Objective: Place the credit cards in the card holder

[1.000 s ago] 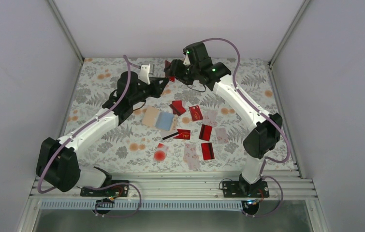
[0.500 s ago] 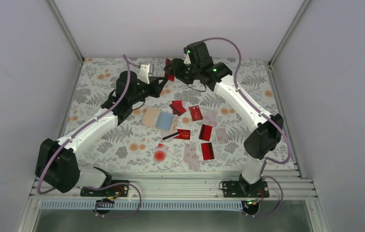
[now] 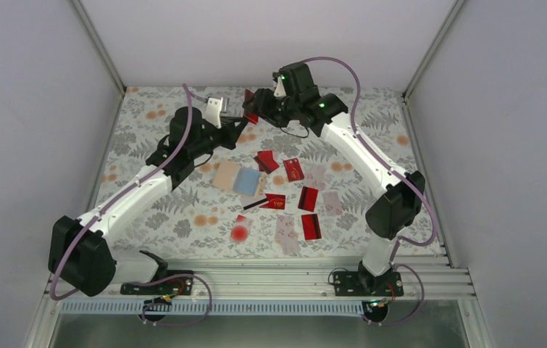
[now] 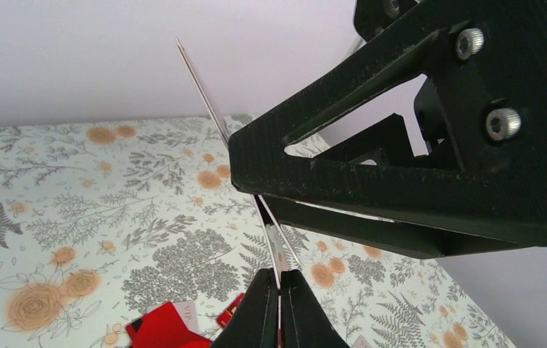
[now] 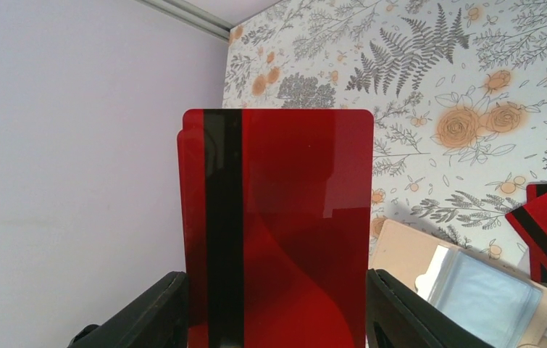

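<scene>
Raised over the far side of the flowered table [image 3: 147, 123], close to the back wall [image 5: 74, 181], two red cards [image 5: 292, 217] with a black stripe stand upright, stacked slightly out of line. The right end effector [image 5: 276, 290] holds them by their long edges, one finger on each side. The left end effector [image 4: 279, 304] is pinched tight on their thin edge, with the black frame of the right one directly in front of it.

The card holder [image 3: 237, 177] lies open and flat near the table's middle, blue lining up, well below the held pair. Loose cards [image 3: 293, 169] are scattered to its right and nearer the arms, with a round red blot [image 3: 239, 233] close by.

A second ago the left fingers were slightly apart. The left arm has leaned a little leftward, while the holder and loose cards lie as before.
</scene>
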`<action>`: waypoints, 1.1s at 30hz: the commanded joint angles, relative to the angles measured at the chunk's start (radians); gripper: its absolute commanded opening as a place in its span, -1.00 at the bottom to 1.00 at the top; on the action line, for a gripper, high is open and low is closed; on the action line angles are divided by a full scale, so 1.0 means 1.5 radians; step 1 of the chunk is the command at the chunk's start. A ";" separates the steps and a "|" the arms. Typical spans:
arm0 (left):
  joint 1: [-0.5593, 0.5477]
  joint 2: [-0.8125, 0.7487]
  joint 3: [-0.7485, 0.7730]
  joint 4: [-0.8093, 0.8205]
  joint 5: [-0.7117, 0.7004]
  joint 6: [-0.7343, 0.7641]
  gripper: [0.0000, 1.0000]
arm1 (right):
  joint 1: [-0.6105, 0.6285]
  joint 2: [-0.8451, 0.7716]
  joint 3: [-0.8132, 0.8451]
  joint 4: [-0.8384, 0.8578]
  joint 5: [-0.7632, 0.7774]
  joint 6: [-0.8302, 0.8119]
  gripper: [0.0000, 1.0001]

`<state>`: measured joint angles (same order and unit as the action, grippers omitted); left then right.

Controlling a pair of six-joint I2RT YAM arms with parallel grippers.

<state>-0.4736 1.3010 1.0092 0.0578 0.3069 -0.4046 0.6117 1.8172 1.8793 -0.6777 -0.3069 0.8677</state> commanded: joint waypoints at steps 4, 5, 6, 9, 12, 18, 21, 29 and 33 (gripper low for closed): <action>0.008 -0.025 -0.001 -0.020 -0.037 0.016 -0.95 | -0.003 -0.026 0.001 -0.025 -0.008 -0.007 -0.10; 0.008 -0.026 0.000 -0.021 -0.035 0.016 -0.95 | -0.004 -0.026 0.000 -0.026 -0.007 -0.007 -0.06; 0.008 -0.027 0.002 -0.022 -0.033 0.016 -0.95 | -0.004 -0.026 -0.001 -0.026 -0.004 -0.008 -0.04; 0.004 -0.030 0.004 -0.025 -0.026 0.016 -0.95 | -0.004 -0.025 -0.001 -0.026 0.001 -0.009 0.02; -0.001 -0.034 0.003 -0.031 -0.020 0.017 -0.95 | -0.005 -0.026 -0.001 -0.026 0.002 -0.008 0.13; -0.012 -0.042 -0.010 -0.038 -0.015 0.014 -0.95 | -0.005 -0.042 -0.025 -0.028 0.007 -0.012 0.38; -0.017 -0.042 -0.017 -0.038 -0.013 0.013 -0.95 | -0.004 -0.060 -0.060 -0.023 0.017 -0.011 0.53; -0.024 -0.037 -0.011 -0.050 -0.011 0.018 -0.95 | -0.017 -0.129 -0.131 -0.036 0.067 -0.022 0.99; -0.027 -0.036 -0.001 -0.068 -0.009 0.029 -0.95 | -0.035 -0.173 -0.191 -0.030 0.091 -0.040 0.99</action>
<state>-0.5083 1.2610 0.9897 -0.0284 0.2913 -0.3920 0.5888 1.6356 1.6623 -0.7116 -0.2321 0.8398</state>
